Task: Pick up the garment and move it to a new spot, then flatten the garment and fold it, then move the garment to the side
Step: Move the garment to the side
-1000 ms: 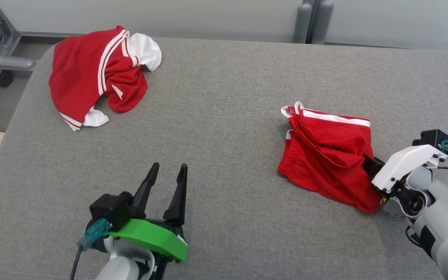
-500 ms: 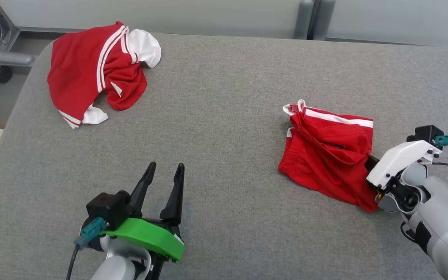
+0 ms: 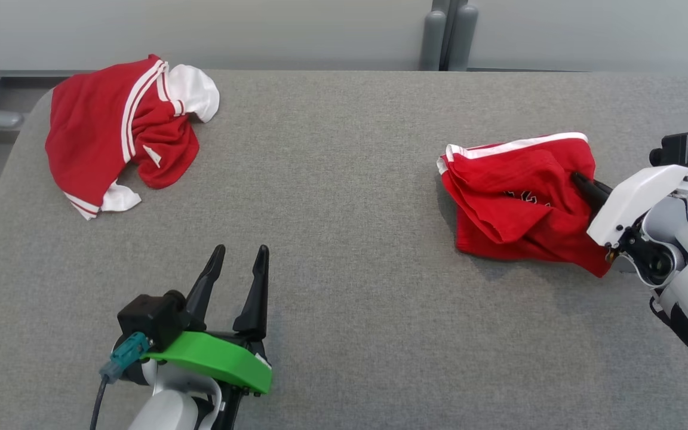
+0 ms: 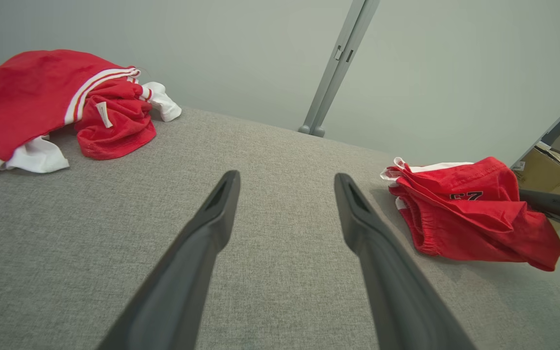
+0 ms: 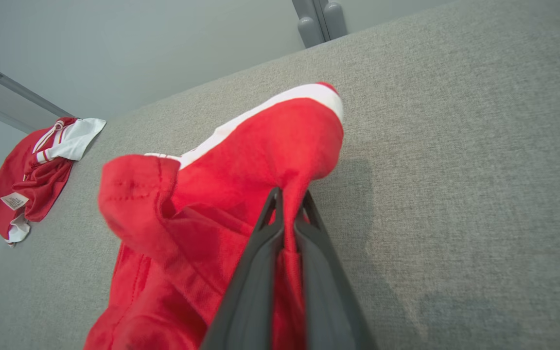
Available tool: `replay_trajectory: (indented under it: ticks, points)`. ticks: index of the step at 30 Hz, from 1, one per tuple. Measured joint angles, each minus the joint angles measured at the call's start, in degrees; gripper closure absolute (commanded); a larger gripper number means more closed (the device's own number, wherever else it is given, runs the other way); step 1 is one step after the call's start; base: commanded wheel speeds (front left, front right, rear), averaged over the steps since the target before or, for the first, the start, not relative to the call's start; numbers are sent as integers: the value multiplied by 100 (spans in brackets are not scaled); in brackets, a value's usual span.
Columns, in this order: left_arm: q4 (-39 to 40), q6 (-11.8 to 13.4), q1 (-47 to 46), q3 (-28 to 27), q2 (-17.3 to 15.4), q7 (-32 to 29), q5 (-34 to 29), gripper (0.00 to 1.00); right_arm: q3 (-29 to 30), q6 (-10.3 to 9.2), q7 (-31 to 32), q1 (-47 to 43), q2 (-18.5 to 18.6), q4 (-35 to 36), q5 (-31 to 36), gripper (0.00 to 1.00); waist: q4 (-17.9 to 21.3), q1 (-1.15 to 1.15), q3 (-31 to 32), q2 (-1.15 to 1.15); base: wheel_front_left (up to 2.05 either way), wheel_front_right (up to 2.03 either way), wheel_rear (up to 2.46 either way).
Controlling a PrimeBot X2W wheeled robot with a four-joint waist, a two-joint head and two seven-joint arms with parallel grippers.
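I'm pinching the red shorts [image 3: 517, 197], mid-right, tight in my right gripper [image 5: 289, 195], seemingly for carrying; my left gripper [image 3: 239, 263] is idling, fingers spread wide.

Grey cloth table [image 3: 344, 149], perhaps panelled wall [image 3: 260, 30]

Right pincer [image 3: 580, 180] clamped on red shorts [image 3: 508, 194]; left pincer [image 3: 241, 251] spread.

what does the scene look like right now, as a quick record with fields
surface: grey fabric table
right hand: shut on a fold of the red shorts
left hand: open, holding nothing, over bare fabric
shorts state: crumpled, on the robot's right side
other item: red and white garment, crumpled at the far left corner
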State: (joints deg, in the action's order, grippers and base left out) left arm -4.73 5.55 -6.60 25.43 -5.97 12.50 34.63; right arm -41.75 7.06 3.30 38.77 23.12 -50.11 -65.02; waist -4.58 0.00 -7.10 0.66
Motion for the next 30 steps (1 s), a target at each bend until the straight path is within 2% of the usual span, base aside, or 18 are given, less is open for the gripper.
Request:
replay_trajectory:
  ticks: [7, 15, 19, 30]
  points:
    - [-4, 0, 15, -66, 12, 16, 38, 0, -123, 0, -176, 369, 368, 308, 302, 100, 290, 0, 138, 0, 0, 0, 0]
    - [62, 1, 19, 41, 80, 18, 40, 0, -377, 0, 4, 504, 716, 537, 564, 100, 591, 0, 224, 0, 0, 0, 0]
    - [167, 0, 17, 70, 105, 20, 32, 0, -372, 0, 88, 660, 982, 561, 593, 100, 614, 0, 143, 0, 0, 0, 0]
    - [481, 0, -64, 202, 57, 12, -143, 0, -338, 0, 433, 922, 1319, 684, 572, 100, 489, 0, -150, 0, 0, 0, 0]
